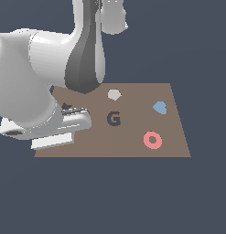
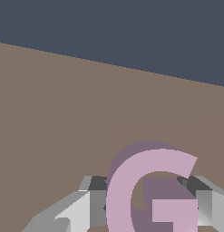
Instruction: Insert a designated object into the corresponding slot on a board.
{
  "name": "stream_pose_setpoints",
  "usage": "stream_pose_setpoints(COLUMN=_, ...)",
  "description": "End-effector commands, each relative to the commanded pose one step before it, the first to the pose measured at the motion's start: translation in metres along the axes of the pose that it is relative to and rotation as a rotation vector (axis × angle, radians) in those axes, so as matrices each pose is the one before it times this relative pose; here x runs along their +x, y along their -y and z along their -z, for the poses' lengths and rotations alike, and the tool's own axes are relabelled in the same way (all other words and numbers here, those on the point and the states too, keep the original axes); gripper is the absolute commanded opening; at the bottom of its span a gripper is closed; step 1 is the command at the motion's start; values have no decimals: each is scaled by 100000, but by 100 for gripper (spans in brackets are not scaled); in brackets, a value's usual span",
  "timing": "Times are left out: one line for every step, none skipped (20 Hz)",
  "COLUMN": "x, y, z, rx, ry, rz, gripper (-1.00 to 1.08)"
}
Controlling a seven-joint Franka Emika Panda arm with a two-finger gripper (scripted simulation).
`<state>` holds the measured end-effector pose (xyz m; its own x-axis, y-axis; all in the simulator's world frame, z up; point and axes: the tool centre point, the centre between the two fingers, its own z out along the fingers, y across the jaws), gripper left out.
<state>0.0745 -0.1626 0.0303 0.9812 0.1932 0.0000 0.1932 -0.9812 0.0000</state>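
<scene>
Pincer (image 2: 143,206) clamped on small flat pale lilac-pink letter G piece (image 2: 131,190), grey fingers (image 2: 81,210) flanking it either side, piece carried face-on above flat brown rectangular board (image 1: 100,146). Sits low at board's edge on exterior view's left. Dark navy G-shaped recess (image 1: 114,119) lies toward exterior view's right of pincer, near. Needs sideways carry, then lay flat, match G orientation

**Two views: one high and wide, one low and close**

The exterior view looks down at a slant on the whole board (image 1: 132,148), the arm (image 1: 36,73) filling the frame's upper left; the wrist view sits very near the board's surface (image 2: 54,118), the G piece (image 2: 127,190) large at lower centre; both share the board.
</scene>
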Motion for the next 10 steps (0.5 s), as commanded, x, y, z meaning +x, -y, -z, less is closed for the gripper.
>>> stream_pose_setpoints(x=23, y=2, z=224, rx=5, ry=-1, rz=15, gripper=-100)
stream_pose_setpoints(x=13, y=-5, z=188, rx=0, ry=0, rz=0, gripper=-100)
stream_pose_setpoints(x=4, y=-2, z=63, rx=0, ry=0, rz=0, gripper=-100)
stream_pose_setpoints(x=-37, y=18, z=-207, rx=28, ry=80, rz=5, gripper=-100)
stream_pose_setpoints(x=8, y=5, z=3, rx=-2, ry=-4, rz=84, gripper=-100)
stream_pose_setpoints(x=19, y=1, z=1, rx=-1, ry=0, rz=234, gripper=-100)
stream_pose_setpoints(x=33, y=5, z=1, rx=-1, ry=0, rz=394, gripper=-100)
stream_pose_setpoints(x=47, y=7, z=2, rx=-1, ry=-1, rz=552, gripper=-100)
stream_pose_setpoints(x=61, y=11, z=2, rx=-2, ry=-1, rz=713, gripper=-100)
stream_pose_setpoints(x=75, y=13, z=3, rx=-2, ry=-1, rz=871, gripper=-100)
